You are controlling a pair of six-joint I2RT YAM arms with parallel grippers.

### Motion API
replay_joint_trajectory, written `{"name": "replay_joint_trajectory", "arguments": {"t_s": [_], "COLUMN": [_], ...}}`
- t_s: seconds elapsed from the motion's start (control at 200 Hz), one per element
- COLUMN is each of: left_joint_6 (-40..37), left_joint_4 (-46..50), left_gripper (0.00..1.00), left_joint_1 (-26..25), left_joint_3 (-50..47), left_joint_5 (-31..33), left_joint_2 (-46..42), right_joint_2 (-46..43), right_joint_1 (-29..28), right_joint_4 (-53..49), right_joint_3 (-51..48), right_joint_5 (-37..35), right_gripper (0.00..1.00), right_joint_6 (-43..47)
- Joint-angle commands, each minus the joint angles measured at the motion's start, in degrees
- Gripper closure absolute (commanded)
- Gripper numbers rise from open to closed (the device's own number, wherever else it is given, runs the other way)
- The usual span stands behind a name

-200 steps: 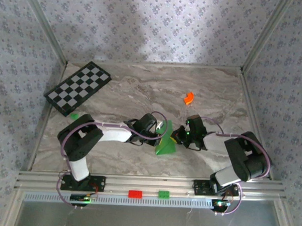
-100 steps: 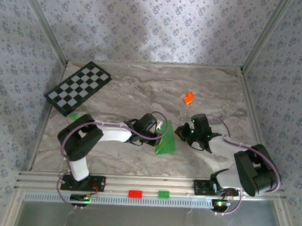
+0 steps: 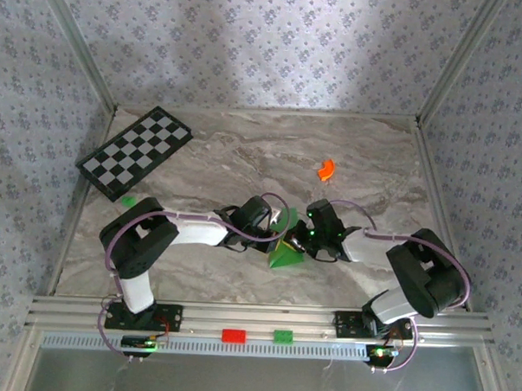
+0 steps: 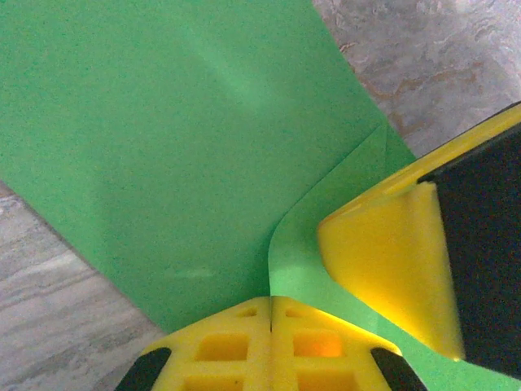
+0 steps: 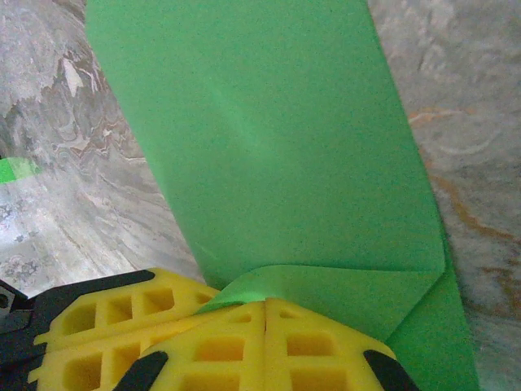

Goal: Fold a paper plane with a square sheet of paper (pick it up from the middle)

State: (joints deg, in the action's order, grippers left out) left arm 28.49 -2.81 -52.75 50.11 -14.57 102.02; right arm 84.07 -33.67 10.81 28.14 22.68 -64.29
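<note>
Left jaws: pressed fully together, pinching one edge of the green sheet of paper [image 4: 163,122], which spreads out ahead of them. Right jaws: likewise closed flat, but empty, against a folded-over flap of the sheet, just beside the left jaws. Beyond the sheet: marble worktop [image 4: 57,269].

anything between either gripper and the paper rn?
Nothing visible. Both are on the paper: the left gripper is shut on a curled edge, and the right gripper is shut empty against a folded flap close beside it.
</note>
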Motion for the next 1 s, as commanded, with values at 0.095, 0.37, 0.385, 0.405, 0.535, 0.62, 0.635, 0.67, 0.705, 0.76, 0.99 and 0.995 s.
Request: {"name": "replay_joint_trajectory", "arguments": {"t_s": [0.095,0.37,0.385,0.405,0.535,0.62,0.635,0.67,0.705,0.76,0.99,0.995], "left_joint_6": [-0.96,-0.8,-0.8,-0.8,-0.89,-1.2,-1.23,-1.29,-1.35,-1.24,-0.98,-0.98], "left_joint_4": [6.28,5.96,5.97,6.14,6.43,6.67,6.74,6.76,6.74,6.76,6.49,6.54], "left_gripper": [1.0,1.0,1.0,1.0,1.0,1.0,1.0,1.0,1.0,1.0,1.0,1.0], "left_joint_1": [-0.16,-0.17,-0.16,-0.16,-0.16,-0.16,-0.16,-0.15,-0.2,-0.18,-0.17,-0.12], "left_joint_3": [-0.64,-0.65,-0.59,-0.53,-0.12,0.07,0.08,0.08,0.03,-0.01,-0.26,-0.18], "left_joint_5": [0.33,0.09,0.07,0.07,-0.02,0.02,0.06,0.11,0.16,0.2,0.07,0.11], "left_joint_2": [2.66,3.19,3.19,3.2,3.23,3.28,3.28,3.28,3.35,3.37,3.36,3.36], "right_joint_2": [-3.97,-0.61,-0.58,-0.81,-2.45,-3.41,-3.53,-4.07,-4.43,-4.73,-1.2,-1.11], "right_joint_1": [1.52,1.48,1.58,1.64,2.45,2.63,2.62,2.6,2.56,2.6,0.98,0.93], "right_joint_4": [-3.16,-2.07,-2.4,-2.95,-4.74,-4.57,-4.57,-4.46,-4.22,-3.59,1.72,1.83], "right_joint_3": [-0.95,-3.91,-4.17,-4.6,-6.03,-4.9,-4.58,-3.78,-3.17,-1.98,-0.45,-0.45], "right_joint_5": [-1.02,-0.74,-1.09,-1.49,-2.46,-0.87,-0.69,-0.22,0.22,0.85,2.5,2.48], "right_gripper": [1.0,1.0,1.0,1.0,1.0,1.0,1.0,1.0,1.0,1.0,1.0,1.0], "right_joint_6": [0.15,1.03,1.09,1.19,1.82,2.41,2.42,2.34,2.25,1.99,-0.1,-0.07]}}
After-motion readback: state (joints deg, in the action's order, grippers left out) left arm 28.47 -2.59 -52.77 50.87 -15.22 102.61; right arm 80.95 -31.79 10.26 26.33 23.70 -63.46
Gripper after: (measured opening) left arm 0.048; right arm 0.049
